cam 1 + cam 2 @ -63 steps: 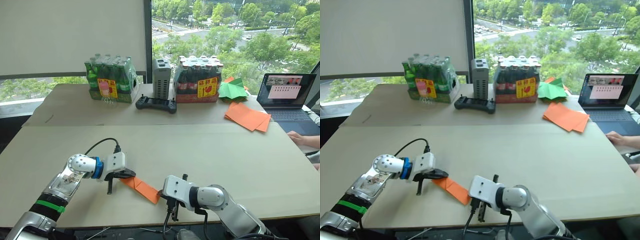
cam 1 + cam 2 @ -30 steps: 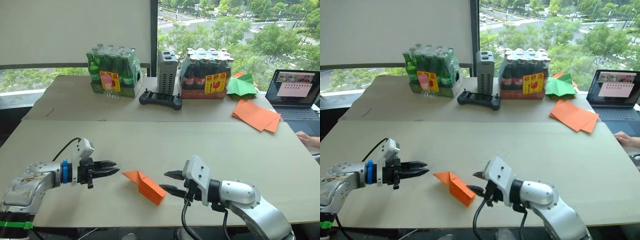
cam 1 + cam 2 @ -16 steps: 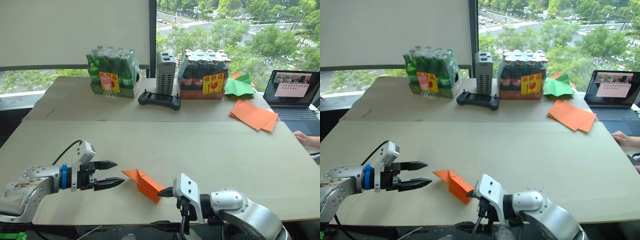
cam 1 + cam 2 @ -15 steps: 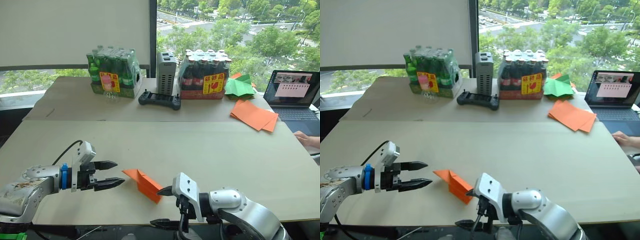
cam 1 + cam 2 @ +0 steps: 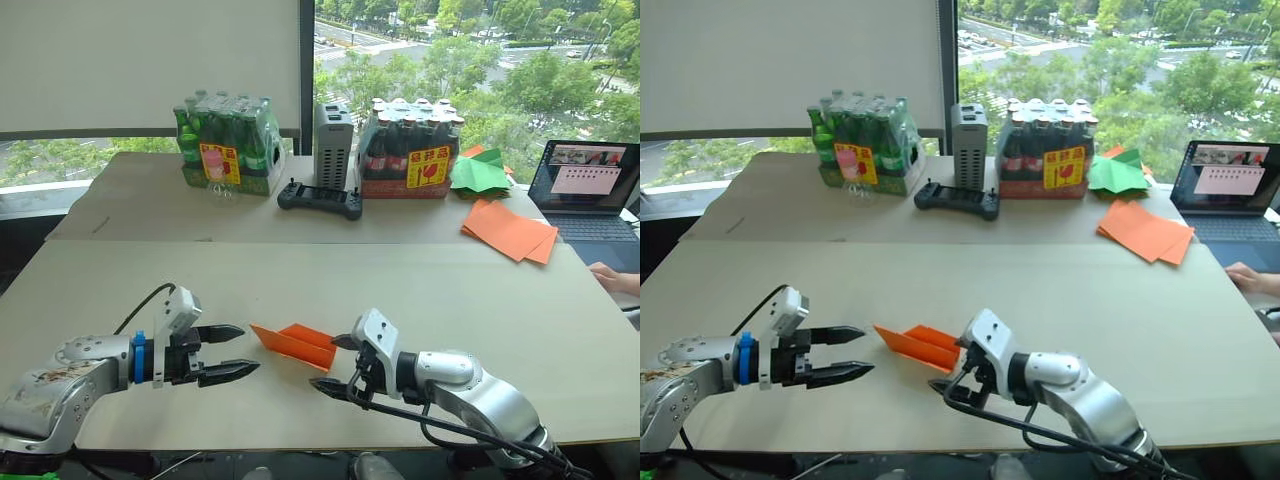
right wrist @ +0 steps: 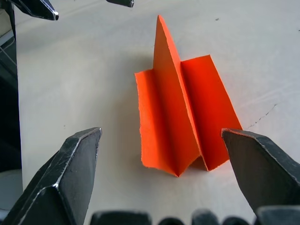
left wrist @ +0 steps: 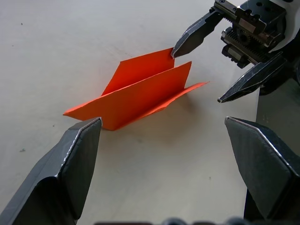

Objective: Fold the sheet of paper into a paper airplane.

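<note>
on the near table (image 5: pixel 480 300) one orange paper airplane (image 5: pixel 293 345) lies between two grippers, its pointed nose toward the robot's left and its wings spread to either side of a raised centre fold. the left gripper (image 5: pixel 236 354) hovers just beside the nose with its two black fingers spread apart, holding nothing. the right gripper (image 5: pixel 333 365) sits at the tail end, also spread wide and empty; in the left wrist view one of its fingertips (image 7: pixel 180 46) comes right up to the rear edge of a wing, though whether it actually touches the paper is hard to tell. farther back on the right, one pile of flat orange sheets (image 5: pixel 509 229) lies on the table, and beyond it a small heap of green paper shapes (image 5: pixel 480 173), whose number cannot be counted from here. one open laptop (image 5: pixel 583 195) stands at the right edge, with a person's hand (image 5: pixel 618 277) resting near it. along the far table by the window stand two shrink-wrapped packs of bottles, one green (image 5: pixel 226 144) and one dark with red caps (image 5: pixel 413 148), with one grey box (image 5: pixel 334 145) upright between them and one black handheld controller (image 5: pixel 320 199) lying in front of it.
</note>
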Controlling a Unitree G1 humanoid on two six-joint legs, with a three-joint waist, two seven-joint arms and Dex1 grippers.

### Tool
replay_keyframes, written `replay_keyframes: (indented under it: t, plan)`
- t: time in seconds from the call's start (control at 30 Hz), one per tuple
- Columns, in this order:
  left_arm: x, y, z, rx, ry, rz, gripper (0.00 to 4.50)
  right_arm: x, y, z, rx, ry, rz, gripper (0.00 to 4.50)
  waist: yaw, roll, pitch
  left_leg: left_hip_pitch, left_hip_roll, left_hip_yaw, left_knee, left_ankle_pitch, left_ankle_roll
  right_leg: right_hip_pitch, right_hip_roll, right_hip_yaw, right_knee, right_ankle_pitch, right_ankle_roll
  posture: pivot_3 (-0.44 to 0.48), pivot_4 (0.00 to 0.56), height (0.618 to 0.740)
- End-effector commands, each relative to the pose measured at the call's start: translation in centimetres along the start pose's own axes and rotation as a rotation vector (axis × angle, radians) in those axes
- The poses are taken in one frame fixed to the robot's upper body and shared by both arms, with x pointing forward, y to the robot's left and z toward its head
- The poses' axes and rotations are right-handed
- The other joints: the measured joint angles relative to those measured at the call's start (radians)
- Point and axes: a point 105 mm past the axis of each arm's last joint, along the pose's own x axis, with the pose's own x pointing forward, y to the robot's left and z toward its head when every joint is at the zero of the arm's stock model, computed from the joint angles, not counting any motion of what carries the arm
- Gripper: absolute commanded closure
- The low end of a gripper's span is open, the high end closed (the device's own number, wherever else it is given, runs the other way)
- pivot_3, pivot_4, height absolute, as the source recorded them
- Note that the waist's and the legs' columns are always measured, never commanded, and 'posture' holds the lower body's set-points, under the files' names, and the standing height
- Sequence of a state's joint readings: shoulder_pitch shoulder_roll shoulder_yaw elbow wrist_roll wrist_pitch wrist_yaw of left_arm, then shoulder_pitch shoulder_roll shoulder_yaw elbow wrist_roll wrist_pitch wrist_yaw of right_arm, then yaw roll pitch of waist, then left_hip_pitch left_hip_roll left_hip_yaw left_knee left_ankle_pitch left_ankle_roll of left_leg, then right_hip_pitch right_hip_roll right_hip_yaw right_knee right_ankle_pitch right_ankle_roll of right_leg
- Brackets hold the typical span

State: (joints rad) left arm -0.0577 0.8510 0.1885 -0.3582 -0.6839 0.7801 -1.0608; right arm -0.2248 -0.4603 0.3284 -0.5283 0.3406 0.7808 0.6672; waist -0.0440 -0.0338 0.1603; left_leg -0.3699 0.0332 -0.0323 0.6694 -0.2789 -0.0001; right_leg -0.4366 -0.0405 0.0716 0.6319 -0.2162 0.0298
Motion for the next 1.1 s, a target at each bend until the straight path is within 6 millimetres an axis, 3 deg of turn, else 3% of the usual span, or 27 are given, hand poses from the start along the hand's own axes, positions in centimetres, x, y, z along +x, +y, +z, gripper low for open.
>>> replay_keyframes:
  t: [0.03,0.2,0.37,0.4,0.6,0.77,1.1]
  plan:
    - [0.0,-0.3,0.9,0.04,-0.023,-0.008,0.03,-0.5,0.6,2.9,-0.048,-0.118,0.038,0.0,0.0,0.0,0.0,0.0,0.0,0.0,0.0,0.0,0.0,0.0,0.0,0.0,0.0,0.0,0.0,0.0,0.15,0.733]
    - [0.0,-0.3,0.9,0.047,-0.019,-0.009,0.03,-0.6,1.4,5.2,-0.103,-0.179,0.102,0.0,-0.002,0.0,0.0,0.0,0.0,0.0,0.0,0.0,0.0,0.0,0.0,0.0,0.0,0.0,0.0,0.0,0.15,0.733]
    - [0.1,-0.1,1.1,0.051,-0.03,0.002,0.03,0.7,-0.4,5.5,-0.23,-0.13,0.03,0.0,-0.001,0.0,0.0,0.0,0.0,0.0,0.0,0.0,0.0,0.0,0.0,0.0,0.0,0.0,0.0,0.0,0.15,0.733]
    - [0.2,-0.1,1.1,0.051,-0.031,0.001,0.0,0.9,-0.7,5.3,-0.239,-0.121,0.026,0.52,-0.001,0.0,0.0,0.0,0.0,0.0,0.0,0.0,0.0,0.0,0.0,0.0,0.0,0.0,0.0,0.0,0.15,0.733]
    - [0.1,-0.1,1.2,0.056,-0.032,0.009,0.0,1.4,-0.8,4.1,-0.324,-0.064,0.039,2.67,0.001,0.0,0.0,0.0,0.0,0.0,0.0,0.0,0.0,0.0,0.0,0.0,0.001,0.0,0.0,0.0,0.15,0.733]
    - [0.2,-0.2,1.2,0.056,-0.031,0.008,0.0,1.6,-0.7,3.5,-0.352,-0.043,0.048,4.29,-0.001,0.0,0.0,0.0,0.0,0.0,0.0,0.0,0.0,0.0,0.0,0.0,0.001,0.001,-0.001,0.0,0.15,0.733]
    - [0.1,-0.4,0.8,0.05,-0.028,0.012,0.0,1.8,-1.3,2.4,-0.431,0.02,0.036,4.29,0.0,0.0,0.0,0.0,0.0,0.0,0.001,0.0,0.0,0.0,0.0,0.0,0.002,0.001,-0.001,0.0,0.15,0.733]
